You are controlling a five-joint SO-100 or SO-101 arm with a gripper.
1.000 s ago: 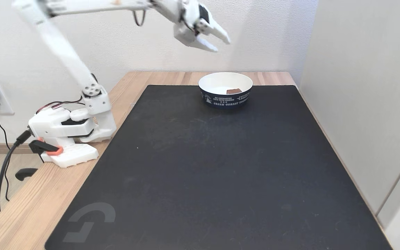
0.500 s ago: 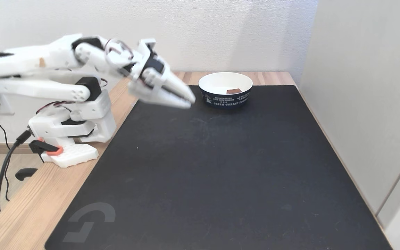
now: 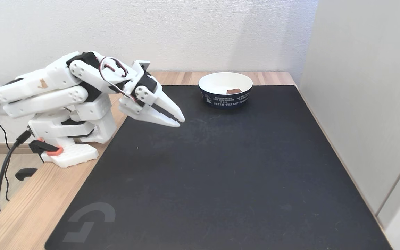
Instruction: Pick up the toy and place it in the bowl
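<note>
In the fixed view the reddish-brown toy (image 3: 233,91) lies inside the bowl (image 3: 225,99), against its right inner wall. The bowl is white inside and navy outside with white print, and it stands at the far edge of the black mat. My white gripper (image 3: 180,122) is well to the left of the bowl, low over the mat's far left part, pointing down and to the right. Its two fingers lie nearly together with nothing between them. The arm is folded back over its base.
A large black mat (image 3: 221,173) covers most of the wooden table (image 3: 30,211). The arm's base (image 3: 68,139) is clamped at the table's left edge, with cables hanging off it. A pale wall panel (image 3: 366,104) runs along the right side.
The arm has swung down from high above the bowl and folded back toward its base. The gripper, open a second ago, has closed. The toy lies in the bowl throughout.
</note>
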